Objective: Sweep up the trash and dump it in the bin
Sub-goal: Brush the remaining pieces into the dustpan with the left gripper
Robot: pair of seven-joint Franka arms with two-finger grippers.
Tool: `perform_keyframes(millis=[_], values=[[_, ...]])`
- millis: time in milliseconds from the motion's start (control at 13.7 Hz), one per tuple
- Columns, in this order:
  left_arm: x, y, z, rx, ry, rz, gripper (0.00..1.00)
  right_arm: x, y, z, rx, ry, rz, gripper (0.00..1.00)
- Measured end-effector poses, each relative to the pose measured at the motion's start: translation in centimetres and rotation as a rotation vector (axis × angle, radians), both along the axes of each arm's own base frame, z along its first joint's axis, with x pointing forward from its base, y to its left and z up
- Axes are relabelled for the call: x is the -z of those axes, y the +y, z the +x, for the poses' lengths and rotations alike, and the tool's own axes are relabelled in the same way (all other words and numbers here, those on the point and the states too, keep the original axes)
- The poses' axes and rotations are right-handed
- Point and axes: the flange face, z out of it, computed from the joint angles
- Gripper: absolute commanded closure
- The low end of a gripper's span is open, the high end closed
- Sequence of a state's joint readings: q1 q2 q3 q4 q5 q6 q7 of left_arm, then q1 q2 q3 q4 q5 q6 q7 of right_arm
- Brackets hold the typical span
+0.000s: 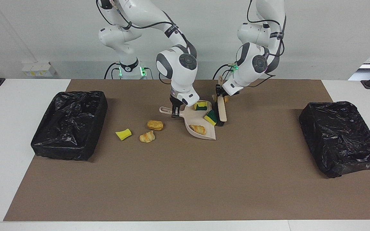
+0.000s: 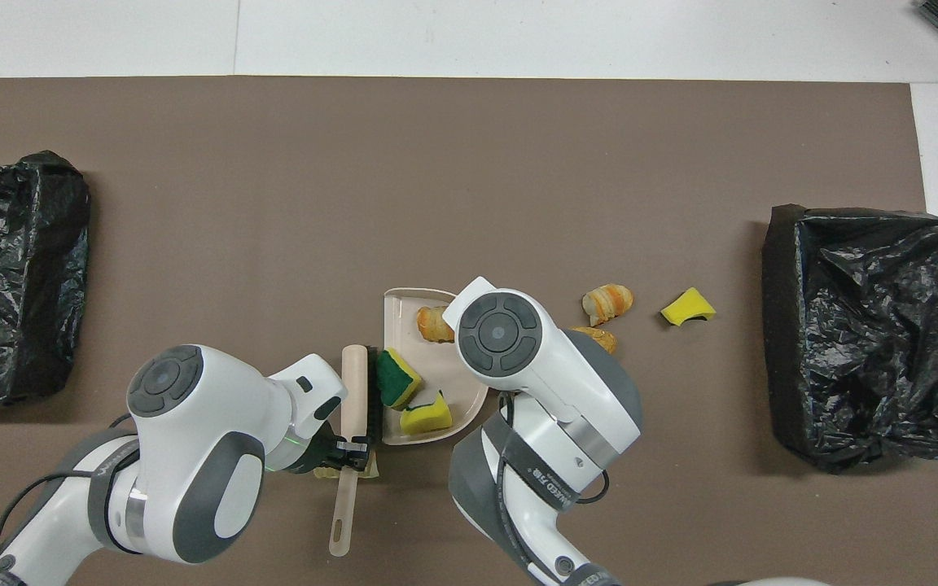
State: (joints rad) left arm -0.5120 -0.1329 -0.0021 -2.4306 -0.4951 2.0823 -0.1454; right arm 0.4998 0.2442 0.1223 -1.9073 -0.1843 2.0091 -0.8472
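Trash part swept: croissant piece (image 1: 198,129) and two yellow-green sponge bits (image 1: 210,117) now in the beige dustpan (image 1: 201,134), a bread scrap (image 2: 324,470) missed, lying under the brush handle. Left tool (image 1: 218,95) pinching the brush (image 1: 221,110) at the pan's mouth, right tool (image 1: 174,113) pinching the pan's handle. Still loose on the desk (image 1: 185,179) near the right arm's bin (image 1: 70,125): bread roll (image 1: 155,125), small croissant (image 1: 147,137), yellow sponge bit (image 1: 123,134); no dumping done yet.
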Motion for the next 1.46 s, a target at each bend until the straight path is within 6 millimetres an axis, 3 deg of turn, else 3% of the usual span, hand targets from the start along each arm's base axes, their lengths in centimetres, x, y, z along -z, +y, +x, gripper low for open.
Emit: perform_keyframes(millis=[439, 805, 879, 1025, 1171, 1318, 1464], values=[[-3.5, -2.2, 2.0, -0.067, -0.034, -0.040, 1.00, 0.0, -0.1, 0.1, 0.001, 0.001, 0.000, 1.00], [-4.6, -0.8, 3.0, -0.037, -0.024, 0.003, 1.00, 0.0, -0.8, 0.5, 0.003, 0.003, 0.000, 1.00], [-4.9, 0.4, 3.5, -0.026, -0.023, 0.039, 1.00, 0.0, -0.9, 0.6, 0.003, 0.003, 0.000, 1.00], [-6.5, 4.5, 5.4, -0.048, -0.005, 0.092, 1.00, 0.0, -0.9, 0.6, 0.004, 0.003, 0.000, 1.00], [-7.8, 8.5, 5.9, -0.091, 0.039, 0.114, 1.00, 0.0, -0.9, 0.6, 0.002, 0.003, 0.000, 1.00], [-7.5, 11.4, 4.9, -0.129, 0.095, 0.127, 1.00, -0.1, -0.8, 0.5, -0.007, -0.001, -0.004, 1.00], [-6.4, 13.0, 2.6, -0.149, 0.131, 0.133, 1.00, -0.2, -0.8, 0.4, -0.018, -0.009, -0.014, 1.00]])
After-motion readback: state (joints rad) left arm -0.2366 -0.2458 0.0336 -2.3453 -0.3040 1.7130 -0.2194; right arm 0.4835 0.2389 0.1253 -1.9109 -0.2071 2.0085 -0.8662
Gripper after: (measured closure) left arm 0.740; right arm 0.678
